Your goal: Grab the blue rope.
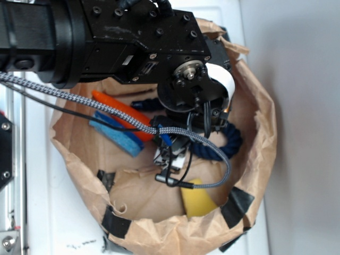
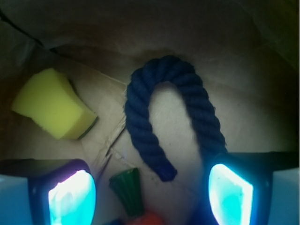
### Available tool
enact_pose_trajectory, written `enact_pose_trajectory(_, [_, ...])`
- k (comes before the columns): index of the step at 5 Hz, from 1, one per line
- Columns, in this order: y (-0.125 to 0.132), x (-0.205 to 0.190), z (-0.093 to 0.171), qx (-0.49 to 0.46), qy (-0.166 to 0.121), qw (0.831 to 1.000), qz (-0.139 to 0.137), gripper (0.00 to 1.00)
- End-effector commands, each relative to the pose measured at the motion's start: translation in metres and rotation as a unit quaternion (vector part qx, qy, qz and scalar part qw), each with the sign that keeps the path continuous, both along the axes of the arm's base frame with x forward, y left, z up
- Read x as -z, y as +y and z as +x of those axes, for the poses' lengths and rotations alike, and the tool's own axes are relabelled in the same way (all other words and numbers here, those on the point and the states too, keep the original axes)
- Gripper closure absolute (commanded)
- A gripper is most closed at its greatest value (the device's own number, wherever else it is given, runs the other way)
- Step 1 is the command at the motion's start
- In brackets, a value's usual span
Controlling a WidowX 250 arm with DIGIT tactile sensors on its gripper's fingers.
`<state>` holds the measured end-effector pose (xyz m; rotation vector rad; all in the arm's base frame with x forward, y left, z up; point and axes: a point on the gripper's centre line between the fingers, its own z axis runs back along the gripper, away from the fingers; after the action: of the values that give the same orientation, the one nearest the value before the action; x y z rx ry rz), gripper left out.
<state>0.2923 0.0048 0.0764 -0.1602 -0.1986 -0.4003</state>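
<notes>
The blue rope is a thick navy twisted rope bent in an arch on the floor of a brown paper bag. In the wrist view one end lies between my fingers and the other arm runs under the right finger. In the exterior view the rope shows right of the arm. My gripper is open and empty, hovering just above the rope's ends; in the exterior view it is mostly hidden by the wrist.
The paper bag has crumpled walls all round. Inside lie a yellow sponge, a toy carrot with a green top, and a flat light-blue sponge. A grey braided cable crosses above.
</notes>
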Motion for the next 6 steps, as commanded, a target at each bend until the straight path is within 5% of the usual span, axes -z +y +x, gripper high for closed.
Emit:
enact_pose_trajectory(1, [0.004,-0.009,0.003,-0.004,-0.019,1.000,0.003,0.00])
enact_pose_trajectory(4, [0.041,0.005,0.009,0.037,-0.026,0.999,-0.017,0.00])
enact_pose_trajectory(6, [0.063,0.005,0.008,0.058,-0.056,0.997,-0.013,0.00])
